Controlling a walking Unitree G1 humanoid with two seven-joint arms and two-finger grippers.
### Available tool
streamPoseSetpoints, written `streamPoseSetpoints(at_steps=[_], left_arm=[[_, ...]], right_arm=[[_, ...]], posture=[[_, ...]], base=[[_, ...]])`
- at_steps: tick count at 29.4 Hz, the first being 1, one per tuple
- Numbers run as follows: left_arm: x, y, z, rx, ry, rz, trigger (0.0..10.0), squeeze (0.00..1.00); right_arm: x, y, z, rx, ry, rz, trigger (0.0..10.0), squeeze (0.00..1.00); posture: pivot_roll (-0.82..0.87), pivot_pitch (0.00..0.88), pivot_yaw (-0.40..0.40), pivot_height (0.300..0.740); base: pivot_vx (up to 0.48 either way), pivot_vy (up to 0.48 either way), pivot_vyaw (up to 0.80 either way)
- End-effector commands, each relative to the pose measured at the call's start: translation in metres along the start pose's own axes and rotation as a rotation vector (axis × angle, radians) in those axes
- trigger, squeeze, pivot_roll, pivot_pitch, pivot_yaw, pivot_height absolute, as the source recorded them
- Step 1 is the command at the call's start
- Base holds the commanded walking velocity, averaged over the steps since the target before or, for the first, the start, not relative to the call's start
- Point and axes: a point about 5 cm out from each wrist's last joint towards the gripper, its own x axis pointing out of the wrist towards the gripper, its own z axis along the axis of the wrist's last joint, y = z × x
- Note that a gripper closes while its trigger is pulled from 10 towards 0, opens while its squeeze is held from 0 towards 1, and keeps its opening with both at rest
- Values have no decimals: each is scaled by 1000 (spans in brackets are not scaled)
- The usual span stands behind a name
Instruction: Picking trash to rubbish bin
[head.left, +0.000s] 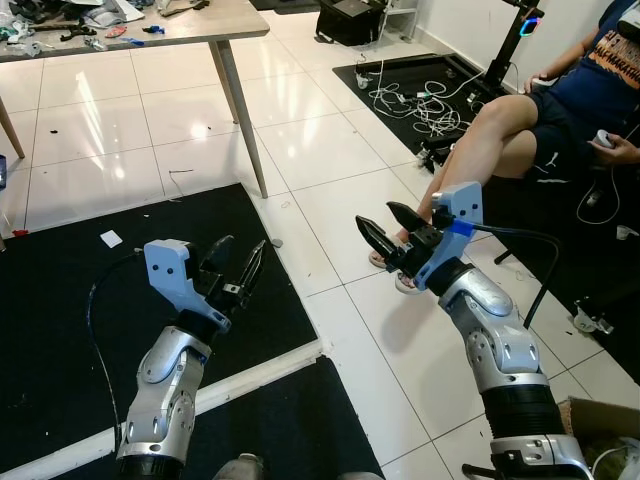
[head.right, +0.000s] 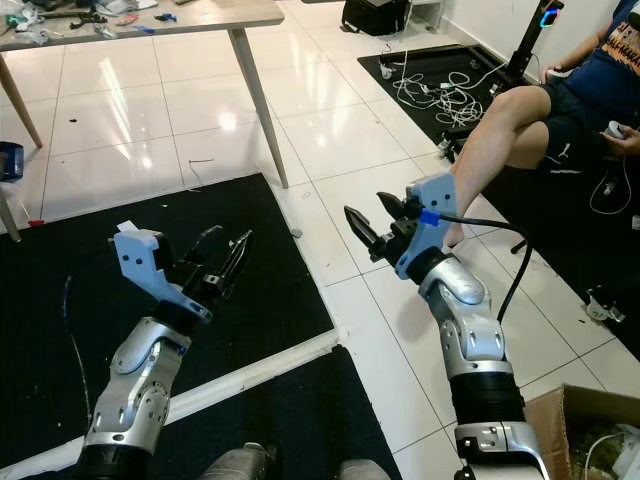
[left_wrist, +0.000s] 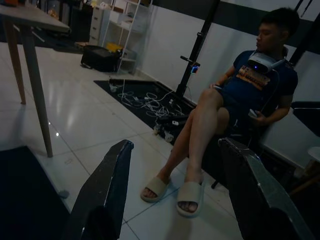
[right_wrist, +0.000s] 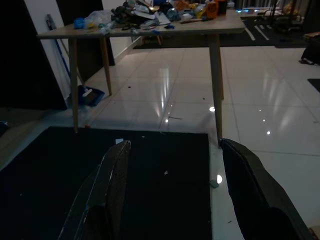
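Both grippers hang raised and empty over the floor: your left gripper (head.left: 238, 268) spreads its fingers above the black mat (head.left: 60, 340), and your right gripper (head.left: 388, 228) spreads its fingers above the white tiles (head.left: 340, 150). The likeliest trash is the small white scrap (head.left: 111, 239) lying flat on the mat near its far edge, ahead of the left arm; a smaller speck (right_wrist: 166, 173) lies on the mat too. Judge the scrap light, thin and limp, likely paper: expect it to slide or curl, so pinch it at a lifted edge or corner with the fingertips. No rubbish bin can be made out. Open room lies over the mat; the table (head.left: 190, 25) leg stands at its far right corner, and a seated person's legs (head.left: 470, 160) and loose cables (head.left: 420, 100) bound the right side.
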Motion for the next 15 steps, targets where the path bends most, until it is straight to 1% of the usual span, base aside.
streamPoseSetpoints(at_steps=[1,8,11,15], left_arm=[[0,3,-2,-6,25,6,10000,0],[-1,6,-1,7,40,4,10000,0],[-2,10,0,22,53,4,10000,0],[-1,12,1,28,59,0,10000,0]], right_arm=[[-2,4,-1,1,17,19,10000,0],[-1,10,-2,32,10,38,10000,0],[2,14,-2,54,1,46,10000,0],[3,15,-1,57,1,48,10000,0]], posture=[[-121,0,-40,740],[-101,0,-21,740],[-90,0,-11,740],[-89,0,-11,740]], base=[[0,0,0],[0,0,0],[0,0,0],[0,0,0]])
